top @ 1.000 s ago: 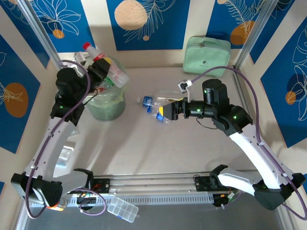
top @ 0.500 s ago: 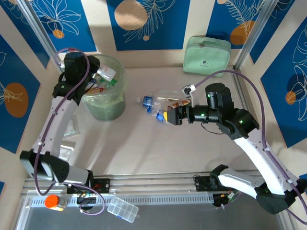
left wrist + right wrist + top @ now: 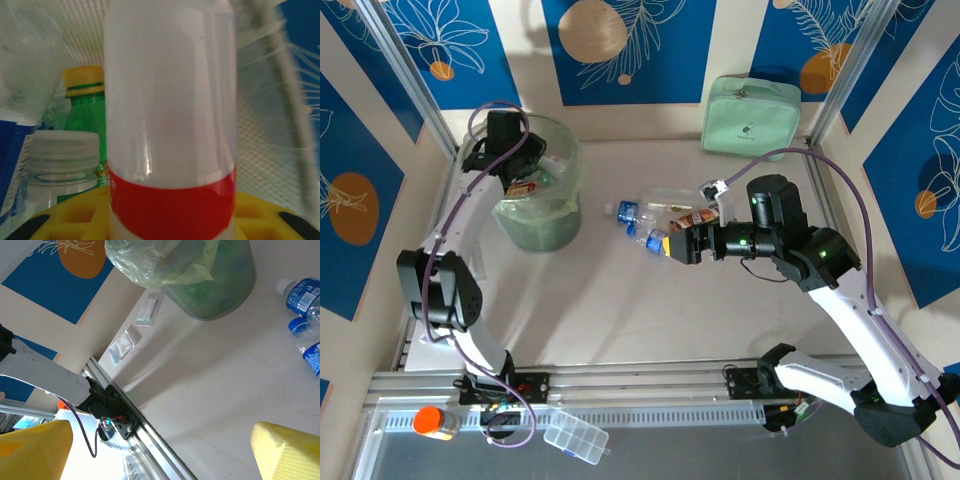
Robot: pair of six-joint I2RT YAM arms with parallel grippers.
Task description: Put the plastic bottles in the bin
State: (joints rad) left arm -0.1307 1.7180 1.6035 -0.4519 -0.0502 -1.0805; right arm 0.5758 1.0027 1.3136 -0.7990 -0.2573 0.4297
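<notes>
A: How far is the job? Begin with the big things, please.

B: On the pale table (image 3: 620, 320), at the far left, stands the bin (image 3: 548, 228) with its green bag. Several bottles lie inside it already.

A: And the arms?

B: The left gripper (image 3: 523, 163) reaches down into the mouth of the bin. Its yellow fingers (image 3: 255, 212) pinch a white bottle with a red band (image 3: 170, 125). The left wrist view shows a green bottle (image 3: 89, 117) with a yellow cap and a clear bottle (image 3: 62, 160) close behind it. So the held bottle seems to be within the bin walls.

A: Then this is the drop?

B: It looks so. The next move needs only that the fingers part and the arm rises straight, without catching the bag.

A: What about the other arm?

B: The right gripper (image 3: 676, 243) hangs high over the middle of the table. Its fingers are spread wide and there is nothing between them. Three loose bottles lie below it. One is a blue-label bottle (image 3: 630, 212), one is a blue-cap bottle (image 3: 654, 238), and a little farther lies a brown-label bottle (image 3: 692, 214).

A: What does the right arm need for its next move?

B: Probably it must set the jaws across the body of the nearest bottle and then close them. The bottles lie near each other, so a careless push could roll one away.
</notes>
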